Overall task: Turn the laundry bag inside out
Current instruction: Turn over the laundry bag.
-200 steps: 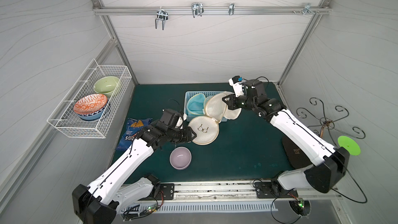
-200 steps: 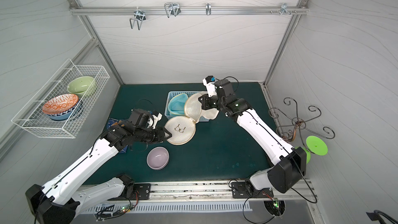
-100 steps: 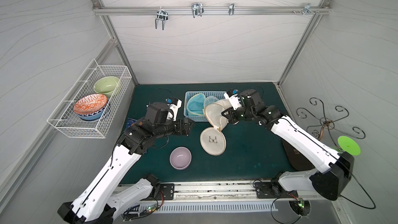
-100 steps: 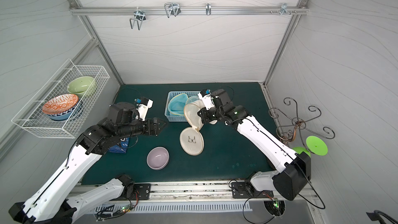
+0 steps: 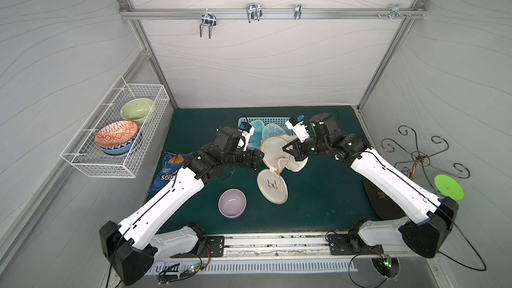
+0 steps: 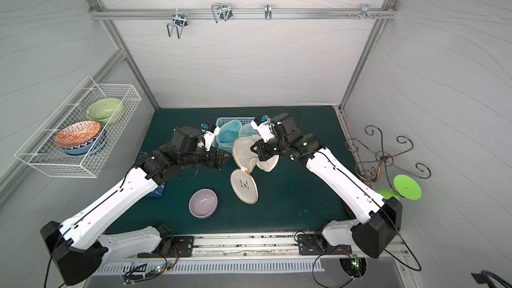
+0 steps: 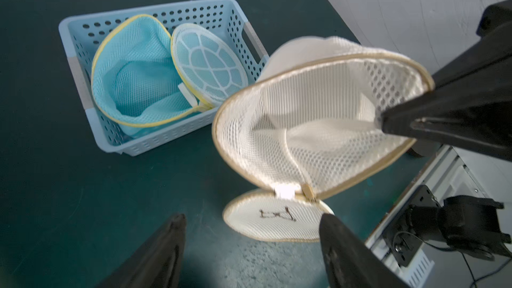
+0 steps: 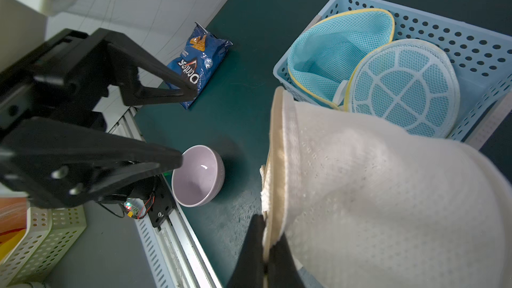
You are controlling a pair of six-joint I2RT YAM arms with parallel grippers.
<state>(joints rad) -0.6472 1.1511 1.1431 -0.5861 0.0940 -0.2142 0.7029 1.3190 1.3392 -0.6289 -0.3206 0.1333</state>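
cream mesh laundry bag [image 5: 275,152] hangs above the green mat [image 5: 318,195], just in front of the blue basket [image 5: 266,119]. right gripper [image 5: 288,151] is pinched tight on the bag's tan rim, with the mouth facing the left arm. a round flap [image 5: 273,187] dangles below the rim toward the mat. left gripper [image 5: 258,159] has its jaws spread wide just beside the mouth, touching nothing. a purple bowl [image 5: 232,203] sits nearby.
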